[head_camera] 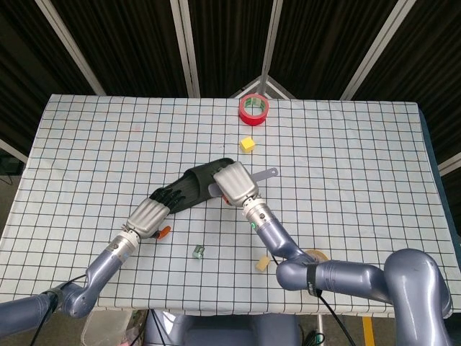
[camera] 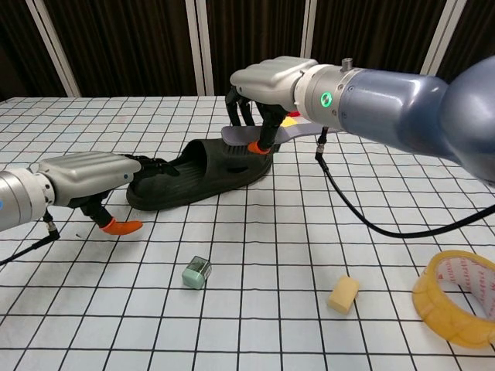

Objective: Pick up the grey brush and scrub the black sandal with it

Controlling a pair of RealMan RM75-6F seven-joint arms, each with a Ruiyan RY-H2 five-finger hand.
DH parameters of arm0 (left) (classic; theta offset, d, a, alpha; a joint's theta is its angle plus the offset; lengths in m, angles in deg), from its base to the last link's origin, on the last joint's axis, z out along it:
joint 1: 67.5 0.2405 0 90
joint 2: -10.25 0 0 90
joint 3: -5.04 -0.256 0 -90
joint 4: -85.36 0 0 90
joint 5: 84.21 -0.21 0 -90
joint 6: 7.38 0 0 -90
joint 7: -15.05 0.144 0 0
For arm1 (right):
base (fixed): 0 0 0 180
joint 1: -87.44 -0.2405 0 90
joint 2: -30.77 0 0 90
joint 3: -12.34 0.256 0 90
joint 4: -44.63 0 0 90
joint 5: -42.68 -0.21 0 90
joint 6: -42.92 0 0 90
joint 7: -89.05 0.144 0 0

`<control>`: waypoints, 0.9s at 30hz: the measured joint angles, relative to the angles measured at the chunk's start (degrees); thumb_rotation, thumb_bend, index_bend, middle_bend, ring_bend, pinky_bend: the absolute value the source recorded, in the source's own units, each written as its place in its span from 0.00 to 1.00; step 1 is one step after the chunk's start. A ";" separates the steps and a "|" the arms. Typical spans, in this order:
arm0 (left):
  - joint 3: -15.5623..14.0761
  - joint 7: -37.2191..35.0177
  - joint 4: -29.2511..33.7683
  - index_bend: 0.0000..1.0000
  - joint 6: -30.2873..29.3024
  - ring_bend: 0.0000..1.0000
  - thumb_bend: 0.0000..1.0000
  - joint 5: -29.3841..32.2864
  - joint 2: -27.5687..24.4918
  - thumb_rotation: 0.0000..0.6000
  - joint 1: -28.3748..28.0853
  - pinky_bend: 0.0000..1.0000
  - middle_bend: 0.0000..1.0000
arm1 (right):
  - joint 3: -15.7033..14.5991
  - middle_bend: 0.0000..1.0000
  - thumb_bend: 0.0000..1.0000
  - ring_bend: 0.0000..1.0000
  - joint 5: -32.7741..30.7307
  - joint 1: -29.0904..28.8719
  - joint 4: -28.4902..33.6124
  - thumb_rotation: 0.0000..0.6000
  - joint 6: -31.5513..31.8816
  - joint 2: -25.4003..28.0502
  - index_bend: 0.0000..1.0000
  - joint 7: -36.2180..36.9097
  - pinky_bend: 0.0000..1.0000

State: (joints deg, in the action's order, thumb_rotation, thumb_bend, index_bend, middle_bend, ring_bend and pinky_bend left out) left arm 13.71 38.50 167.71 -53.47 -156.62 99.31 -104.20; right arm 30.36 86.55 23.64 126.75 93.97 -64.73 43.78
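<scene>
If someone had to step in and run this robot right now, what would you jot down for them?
Right hand holds the grey brush just above the strap end of the black sandal.
Left hand holds nothing; its fingers reach onto the sandal's other end, seemingly steadying it.
Done: brush picked up and carried to the sandal.
Left: lower the bristles and scrub; contact can't be confirmed yet.
</scene>
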 measured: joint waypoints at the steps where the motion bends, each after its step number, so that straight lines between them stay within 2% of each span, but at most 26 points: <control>1: -0.26 0.23 -0.02 0.00 0.17 0.00 0.55 0.47 0.04 0.92 -0.18 0.06 0.02 | 0.08 0.60 0.51 0.52 -0.15 -0.33 -0.08 1.00 -0.10 -0.20 0.69 0.18 0.53; 13: -1.73 2.53 0.05 0.00 -0.01 0.00 0.58 5.05 -0.31 0.93 -1.17 0.06 0.02 | 1.30 0.60 0.52 0.52 0.15 -3.96 -1.79 1.00 0.20 -3.56 0.69 2.50 0.53; 27: -2.92 1.87 -0.78 0.01 0.51 0.02 0.58 7.76 -0.75 0.92 -2.83 0.06 0.05 | 0.56 0.60 0.55 0.53 1.34 -6.30 -8.84 1.00 -0.83 -8.41 0.70 6.19 0.55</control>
State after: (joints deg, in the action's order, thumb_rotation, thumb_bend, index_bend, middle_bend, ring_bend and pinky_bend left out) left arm 10.79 40.37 166.92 -52.96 -148.86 98.56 -107.03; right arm 30.93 87.89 17.34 117.92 93.14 -73.14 49.97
